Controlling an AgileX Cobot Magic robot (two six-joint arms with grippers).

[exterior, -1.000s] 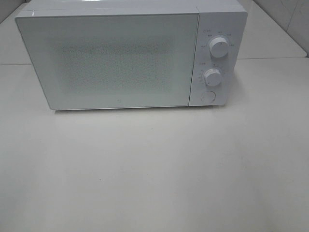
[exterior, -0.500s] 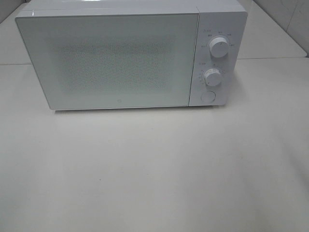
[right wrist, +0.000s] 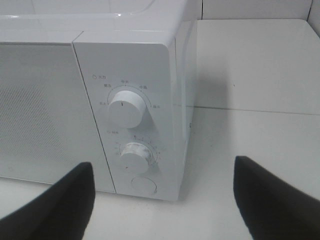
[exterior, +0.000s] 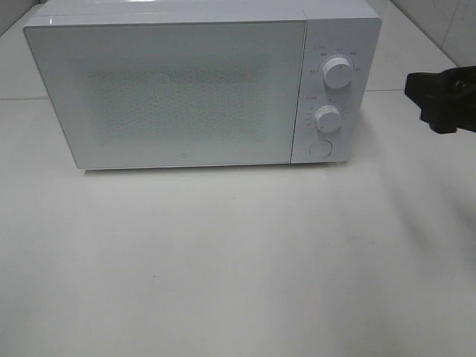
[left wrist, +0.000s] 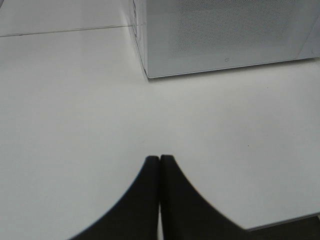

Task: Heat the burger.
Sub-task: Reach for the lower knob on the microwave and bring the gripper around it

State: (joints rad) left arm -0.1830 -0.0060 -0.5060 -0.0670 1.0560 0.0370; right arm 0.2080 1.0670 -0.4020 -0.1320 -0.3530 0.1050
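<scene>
The burger is out of view in every frame. A white microwave [exterior: 171, 89] stands at the back of the table with its frosted door shut, and I cannot see inside it. My right gripper [exterior: 430, 104] comes in from the right edge, beside the microwave's control panel and apart from it. In the right wrist view the right gripper [right wrist: 162, 167] is open and empty, its fingers framing the panel. My left gripper [left wrist: 160, 159] is shut on nothing, high over the bare table in front of the microwave's left corner [left wrist: 146, 75].
The control panel carries an upper knob [right wrist: 126, 107], a lower knob [right wrist: 135, 156] and a round button [right wrist: 145, 184]. White tabletop [exterior: 238, 260] stretches in front of the microwave. A tiled wall [exterior: 446, 22] rises at the back right.
The right arm has come into the exterior high view from the right edge, level with the knobs. The microwave has not moved.
</scene>
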